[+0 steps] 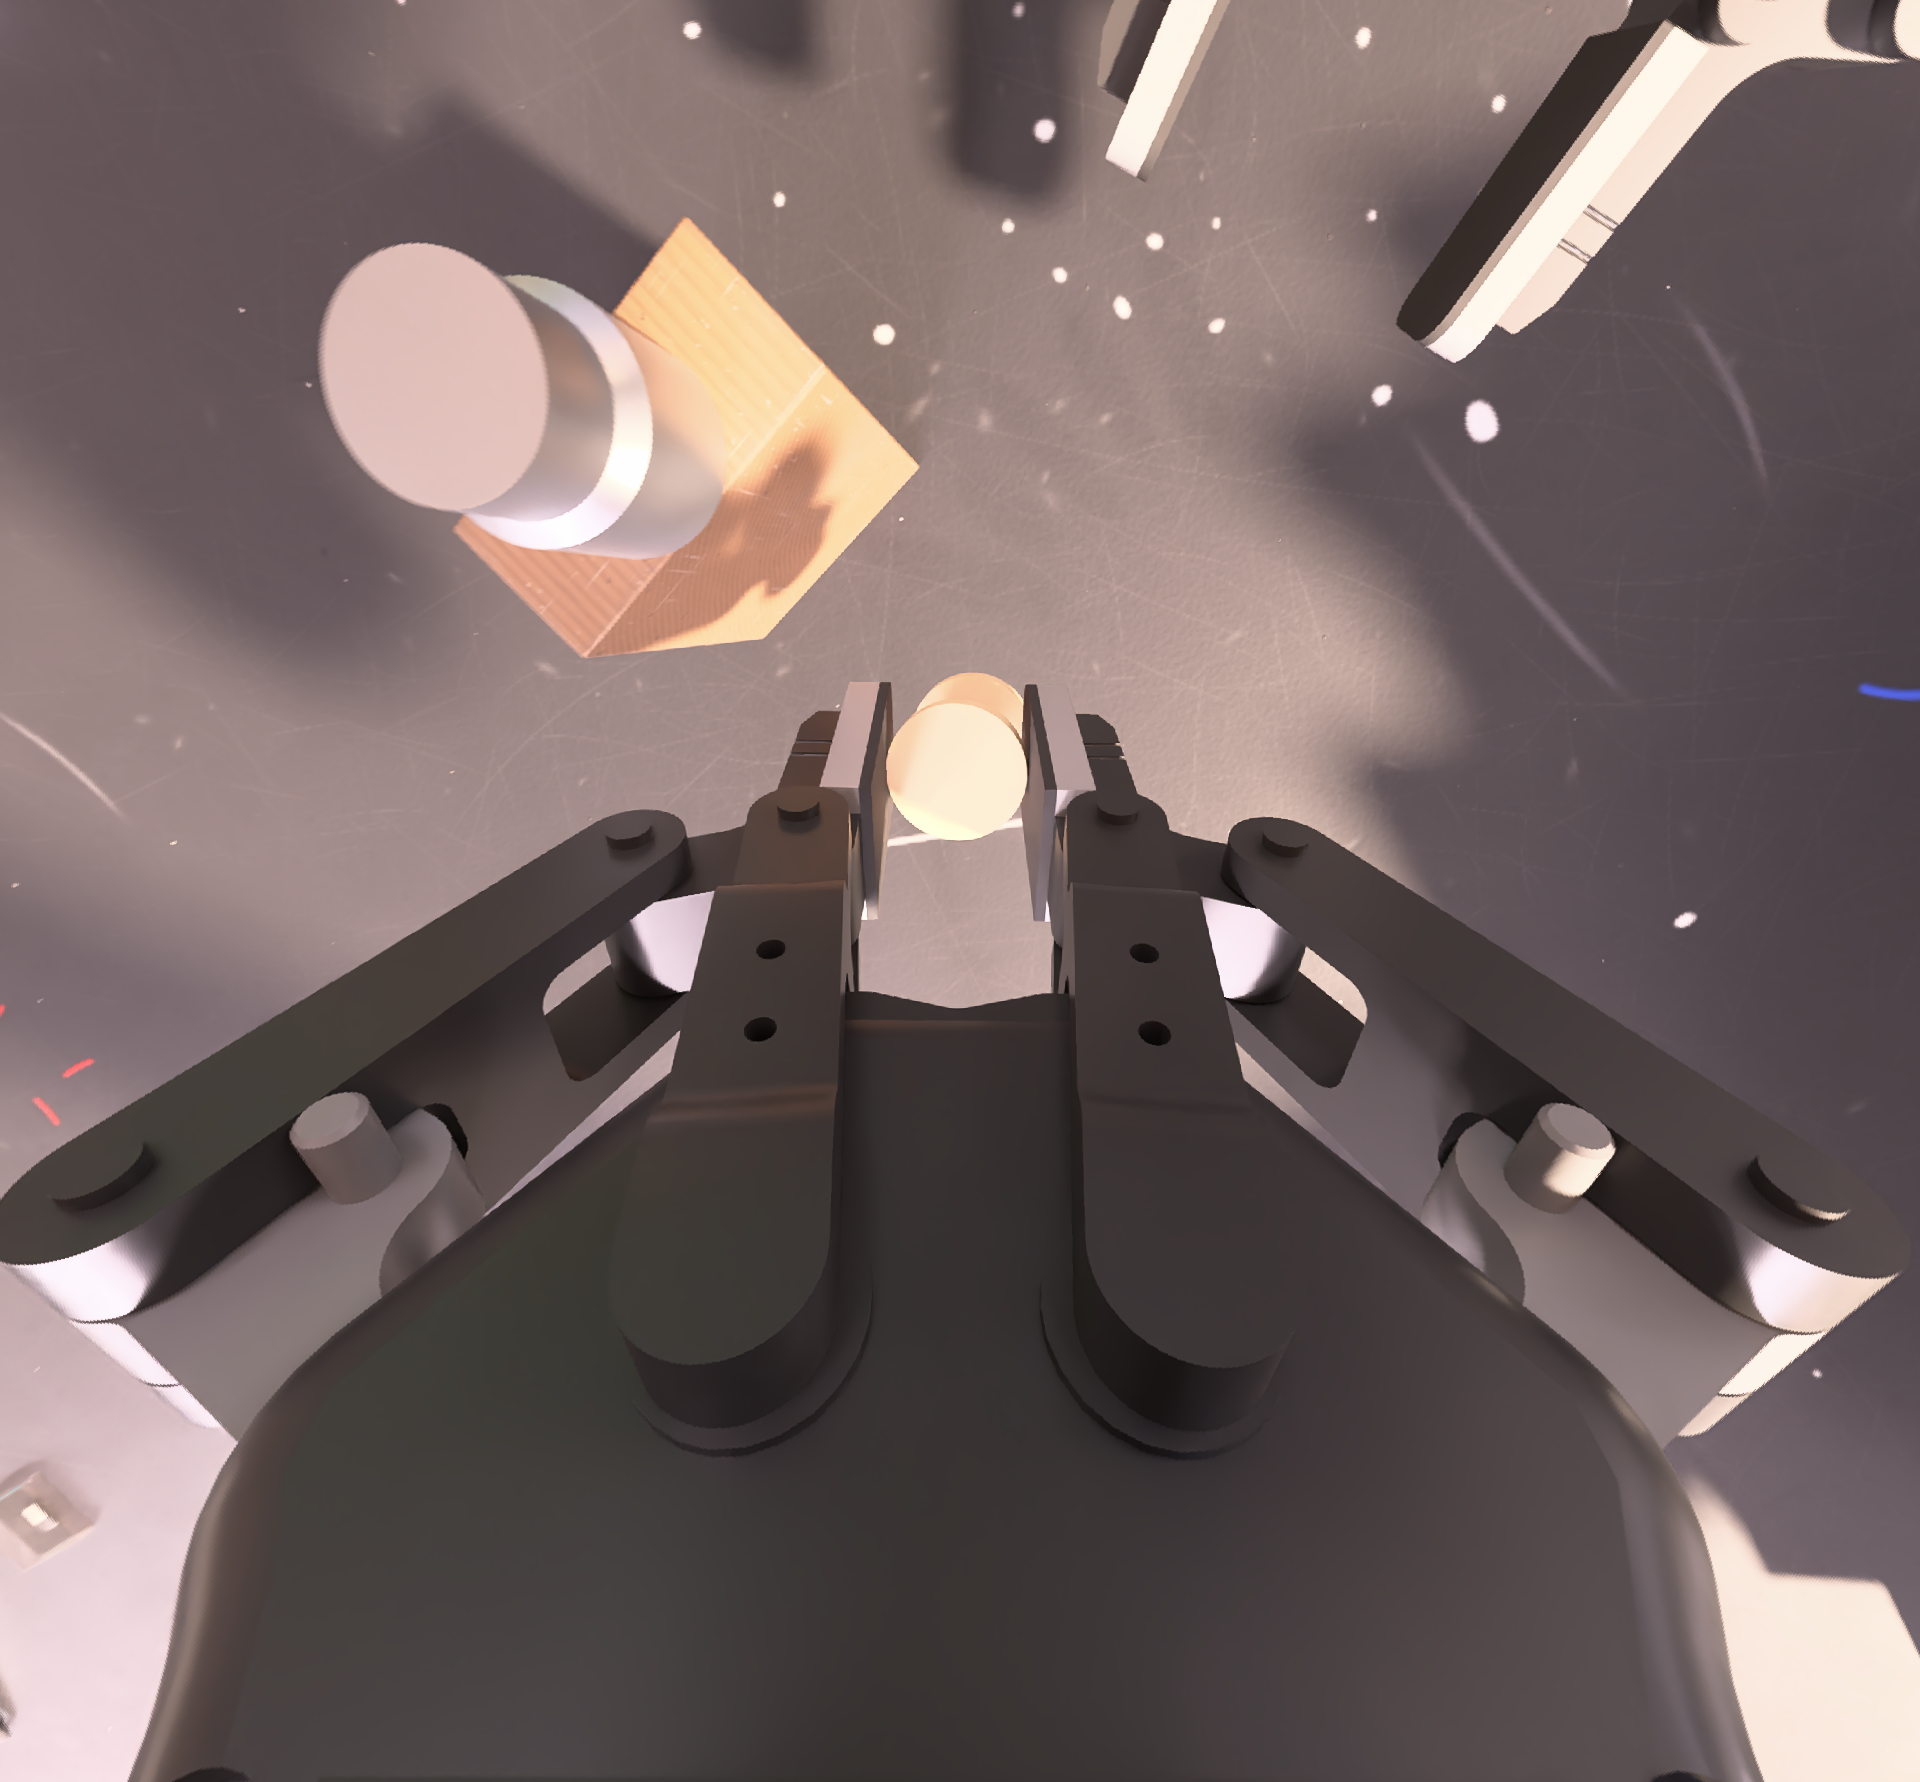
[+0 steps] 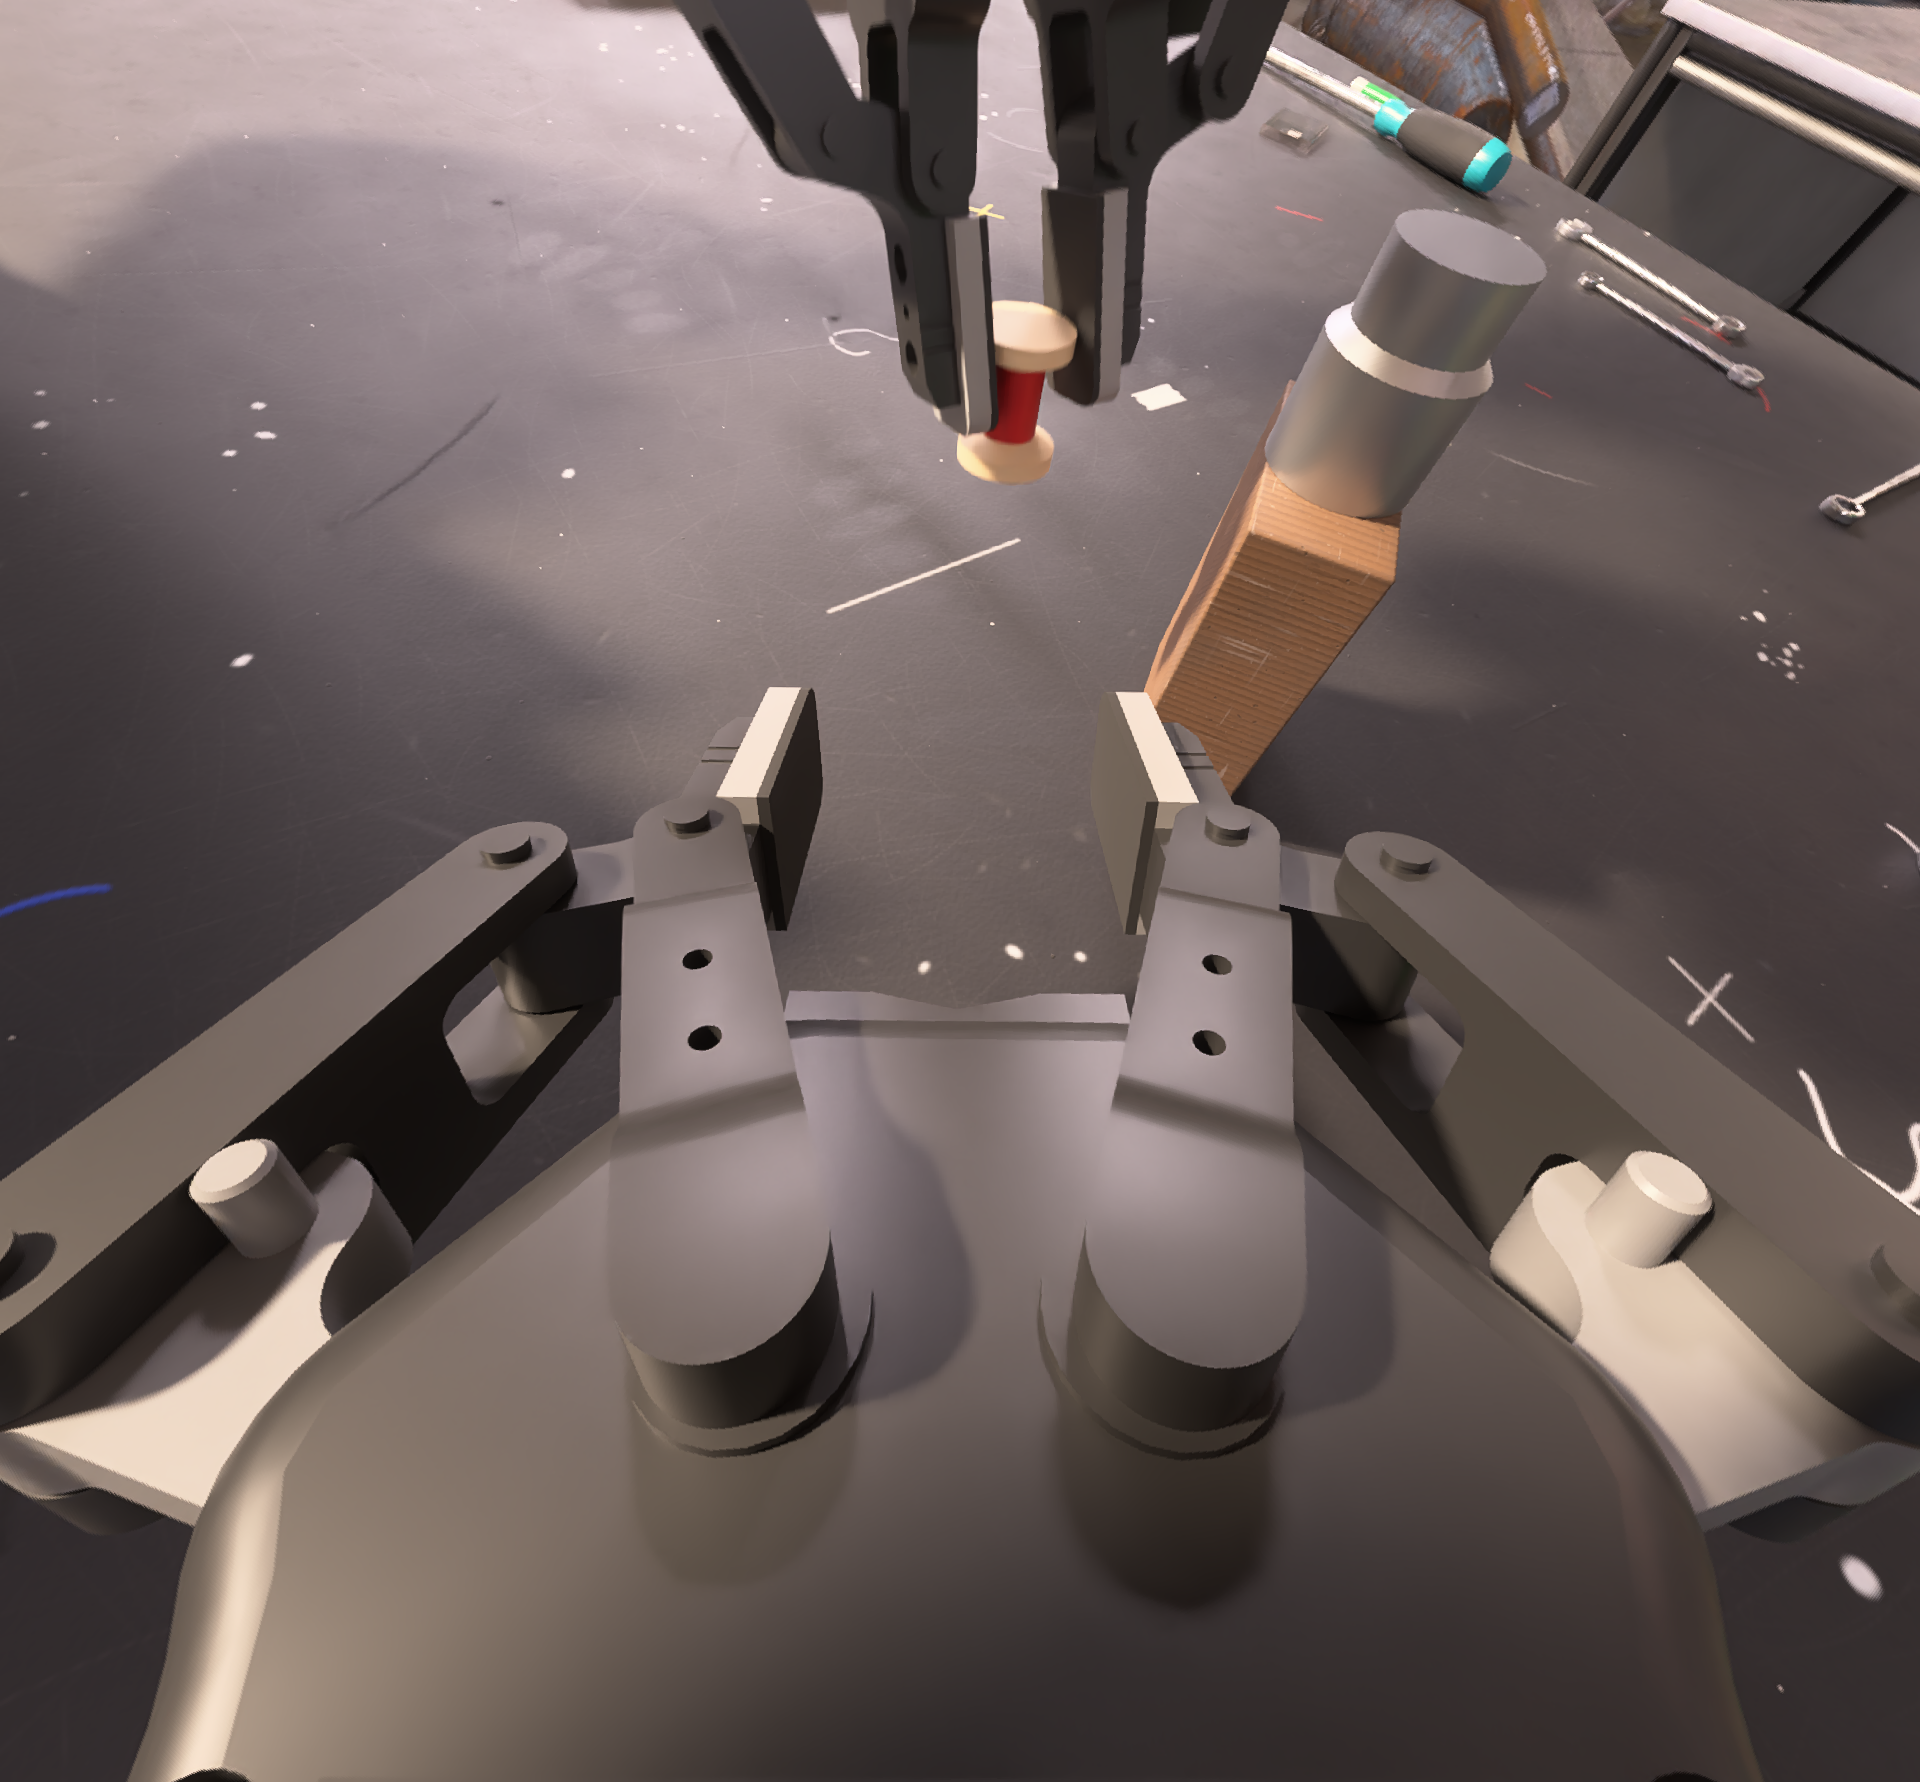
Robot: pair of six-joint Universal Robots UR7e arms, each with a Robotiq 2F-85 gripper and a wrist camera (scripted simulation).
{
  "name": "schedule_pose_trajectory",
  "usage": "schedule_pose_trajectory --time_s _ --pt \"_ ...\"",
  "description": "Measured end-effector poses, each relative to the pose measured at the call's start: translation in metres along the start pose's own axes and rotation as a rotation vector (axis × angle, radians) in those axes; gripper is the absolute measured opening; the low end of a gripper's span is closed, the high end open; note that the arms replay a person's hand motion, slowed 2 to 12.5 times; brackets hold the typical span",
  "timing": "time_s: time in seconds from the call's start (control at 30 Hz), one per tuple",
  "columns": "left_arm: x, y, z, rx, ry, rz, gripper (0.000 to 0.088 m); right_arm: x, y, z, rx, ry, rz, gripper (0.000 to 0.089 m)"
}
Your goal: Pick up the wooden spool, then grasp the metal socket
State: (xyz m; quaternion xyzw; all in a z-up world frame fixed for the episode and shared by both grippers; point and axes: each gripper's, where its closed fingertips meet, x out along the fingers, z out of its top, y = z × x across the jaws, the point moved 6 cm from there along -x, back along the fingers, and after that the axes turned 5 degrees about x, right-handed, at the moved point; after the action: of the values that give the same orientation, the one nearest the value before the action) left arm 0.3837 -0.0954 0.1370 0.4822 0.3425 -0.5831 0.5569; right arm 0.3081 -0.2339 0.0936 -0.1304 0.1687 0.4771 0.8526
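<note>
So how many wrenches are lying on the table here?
2 clear ones, side by side at the far right of the right wrist view: one wrench and a second wrench just nearer. A third metal tool at the right edge is cut off; it may be another.

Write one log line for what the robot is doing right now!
left gripper: shut on wooden spool, lifted off table | right gripper: open, empty | metal socket: on wooden block, ungrasped

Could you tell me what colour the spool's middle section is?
Red, between pale wooden ends; the wooden spool shows best in the right wrist view.
</note>
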Motion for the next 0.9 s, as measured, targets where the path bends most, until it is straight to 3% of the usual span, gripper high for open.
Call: schedule_pose_trajectory --time_s 0.77,0.9 --pt "0.049 -0.01 -0.003 -0.015 0.021 -0.033 0.0224 0.001 0.002 0.0 -0.005 0.003 0.007 0.0476" --pt "0.054 -0.012 -0.003 -0.018 0.022 -0.039 0.0224 0.001 0.002 0.0 -0.006 0.004 0.006 0.0526"
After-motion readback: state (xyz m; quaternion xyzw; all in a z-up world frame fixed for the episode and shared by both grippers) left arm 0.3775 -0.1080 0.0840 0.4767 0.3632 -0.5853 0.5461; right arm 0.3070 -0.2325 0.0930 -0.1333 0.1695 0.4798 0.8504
